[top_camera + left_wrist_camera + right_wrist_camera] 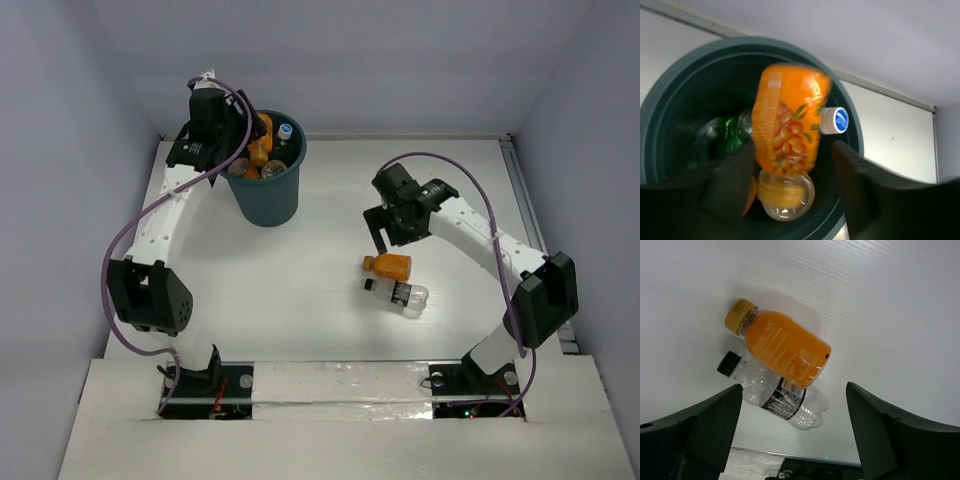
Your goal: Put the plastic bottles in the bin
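The dark teal bin [266, 195] stands at the back left with several bottles inside. My left gripper [238, 148] hangs over its rim, open; in the left wrist view [795, 200] a blurred orange bottle [789, 120] sits loose between the spread fingers, over the bin's mouth [670, 100]. On the table lie an orange bottle with a yellow cap [388, 266] and a clear bottle with a dark label and black cap [398, 295], touching. My right gripper [388, 238] hovers just above them, open and empty [792, 427], with the orange bottle [782, 347] and clear bottle [782, 396] ahead of its fingers.
Inside the bin are a bottle with a white and blue cap [834, 120], a green-tinted one [729, 132] and a clear one [786, 195]. Walls close the table at the back and sides. The arm bases stand at the near edge.
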You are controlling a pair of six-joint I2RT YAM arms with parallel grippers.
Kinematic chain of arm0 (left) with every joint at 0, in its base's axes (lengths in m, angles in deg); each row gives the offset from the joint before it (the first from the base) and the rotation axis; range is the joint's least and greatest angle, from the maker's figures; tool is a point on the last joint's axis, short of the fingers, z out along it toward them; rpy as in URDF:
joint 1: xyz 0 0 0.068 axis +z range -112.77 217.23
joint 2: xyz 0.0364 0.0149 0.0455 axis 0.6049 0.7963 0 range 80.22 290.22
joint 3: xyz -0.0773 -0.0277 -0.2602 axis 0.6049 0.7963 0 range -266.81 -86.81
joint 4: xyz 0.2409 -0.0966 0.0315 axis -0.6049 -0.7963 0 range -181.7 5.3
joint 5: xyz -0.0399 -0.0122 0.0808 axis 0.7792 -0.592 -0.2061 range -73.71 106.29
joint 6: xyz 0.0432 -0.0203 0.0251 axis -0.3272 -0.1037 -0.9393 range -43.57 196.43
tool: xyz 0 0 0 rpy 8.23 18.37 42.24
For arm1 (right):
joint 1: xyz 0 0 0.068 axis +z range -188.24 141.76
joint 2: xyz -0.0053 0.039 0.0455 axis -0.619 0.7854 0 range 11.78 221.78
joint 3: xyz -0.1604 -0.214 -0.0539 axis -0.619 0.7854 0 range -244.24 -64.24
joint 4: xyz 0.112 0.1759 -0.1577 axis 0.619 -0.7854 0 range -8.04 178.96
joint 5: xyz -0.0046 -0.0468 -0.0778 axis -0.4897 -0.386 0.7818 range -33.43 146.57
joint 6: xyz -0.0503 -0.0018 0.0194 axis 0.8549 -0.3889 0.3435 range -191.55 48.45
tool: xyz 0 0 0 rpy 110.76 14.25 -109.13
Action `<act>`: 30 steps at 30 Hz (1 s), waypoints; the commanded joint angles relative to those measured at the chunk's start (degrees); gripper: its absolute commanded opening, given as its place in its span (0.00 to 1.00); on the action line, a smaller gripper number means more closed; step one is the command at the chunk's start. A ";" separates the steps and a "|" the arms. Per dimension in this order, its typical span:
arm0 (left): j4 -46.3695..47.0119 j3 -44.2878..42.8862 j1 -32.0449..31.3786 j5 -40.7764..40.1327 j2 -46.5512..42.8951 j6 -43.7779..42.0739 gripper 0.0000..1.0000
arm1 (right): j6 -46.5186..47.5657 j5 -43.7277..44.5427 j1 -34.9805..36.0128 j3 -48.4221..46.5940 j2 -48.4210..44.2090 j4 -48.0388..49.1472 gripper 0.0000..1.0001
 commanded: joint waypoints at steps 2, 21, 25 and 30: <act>1.66 1.48 0.15 -0.12 -1.58 0.65 0.75 | 3.51 0.52 -2.24 -3.40 1.60 -3.32 0.91; 1.92 13.06 -2.93 10.43 -24.24 -0.23 0.83 | 7.64 -8.97 -2.24 -4.63 13.11 -3.94 0.96; 0.60 20.45 -2.93 13.58 -31.27 -0.14 0.83 | 7.29 -8.89 -2.24 -4.63 15.49 -3.59 0.96; -0.89 28.45 -3.45 17.63 -39.01 0.91 0.82 | 5.54 -6.25 -2.24 -4.11 17.08 -2.10 0.91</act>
